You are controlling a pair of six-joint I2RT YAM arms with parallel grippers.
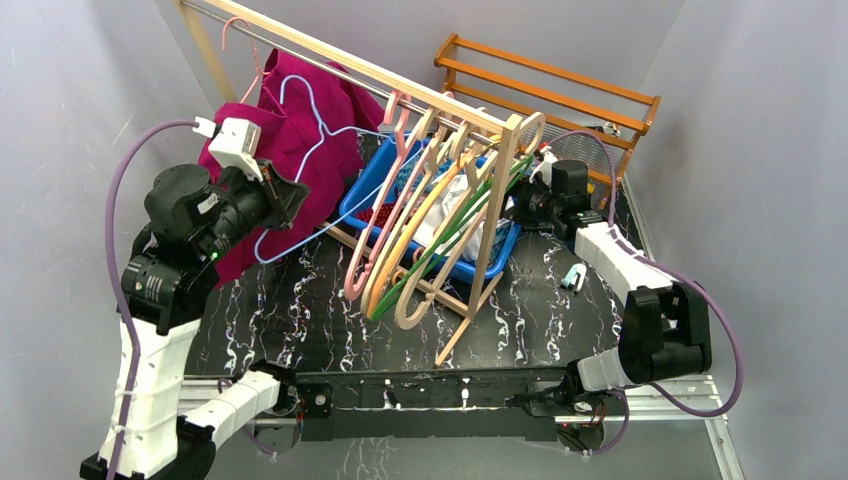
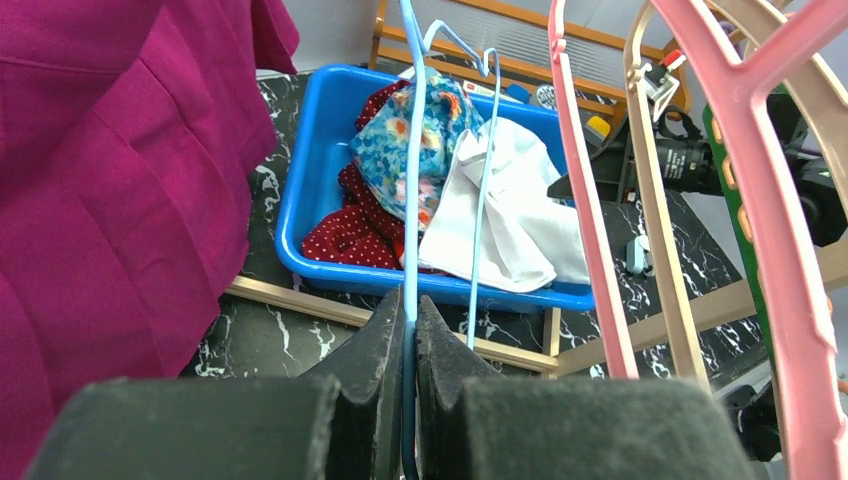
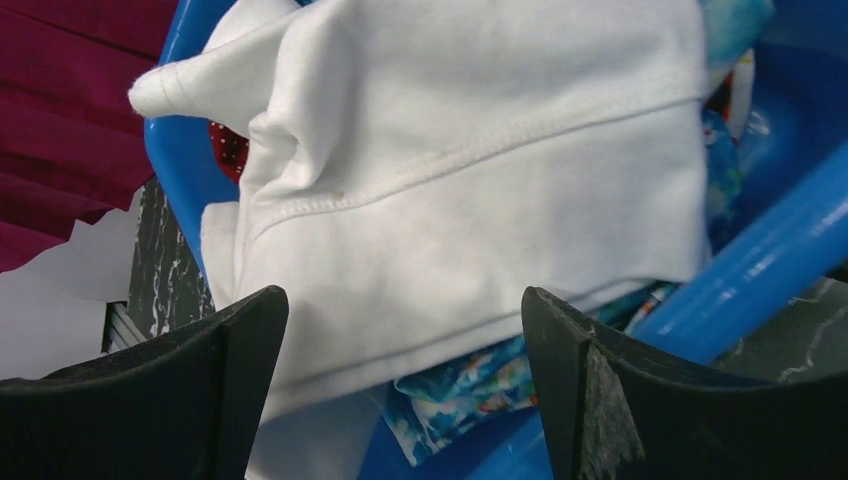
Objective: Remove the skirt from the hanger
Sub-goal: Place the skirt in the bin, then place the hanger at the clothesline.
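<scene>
- Left gripper [image 2: 410,312], 9 o'clock: clamped on light-blue wire hanger [image 2: 411,150].
- Right gripper [image 3: 400,296], 2 o'clock: wide apart, empty, above white garment [image 3: 450,150].
- Black marbled tabletop [image 1: 300,305], grey walls [image 1: 60,110].

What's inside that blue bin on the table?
A white garment lies on top in the blue bin, over a blue floral fabric and a red dotted cloth. Whatever lies beneath them, and the bin's floor, is covered.
</scene>
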